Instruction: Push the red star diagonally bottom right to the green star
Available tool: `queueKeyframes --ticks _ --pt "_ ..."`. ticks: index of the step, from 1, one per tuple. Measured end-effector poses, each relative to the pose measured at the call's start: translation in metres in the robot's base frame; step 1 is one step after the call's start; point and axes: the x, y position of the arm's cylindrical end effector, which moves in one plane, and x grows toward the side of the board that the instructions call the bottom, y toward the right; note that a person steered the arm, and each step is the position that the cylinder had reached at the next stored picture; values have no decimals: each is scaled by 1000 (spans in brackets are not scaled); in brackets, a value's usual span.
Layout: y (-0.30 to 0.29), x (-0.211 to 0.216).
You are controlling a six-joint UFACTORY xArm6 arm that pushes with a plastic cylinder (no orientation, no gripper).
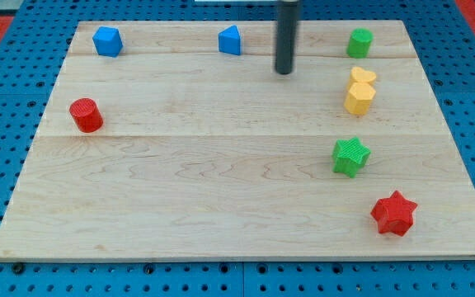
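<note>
The red star [394, 213] lies near the board's bottom right corner. The green star [351, 156] lies up and to the left of it, a small gap apart. My tip [284, 72] is near the view's top centre, far up and left of both stars, touching no block.
A red cylinder [86, 115] is at the left. A blue block [106, 40] and another blue block [230, 40] are along the top. A green cylinder [359, 42] is at the top right. A yellow heart [363, 77] and a yellow hexagon [359, 99] touch below it. The wooden board [180, 190] sits on a blue pegboard.
</note>
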Motion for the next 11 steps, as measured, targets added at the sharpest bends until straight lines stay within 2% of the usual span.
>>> queueKeyframes --ticks 1,2,3,4,5,7,8,9,10,11 --pt "-3 69" --pt "15 209" --pt "47 268" --pt "71 283" --pt "141 272" --pt "173 293" --pt "239 265" --pt "178 238" --pt "227 281" --pt "204 296"
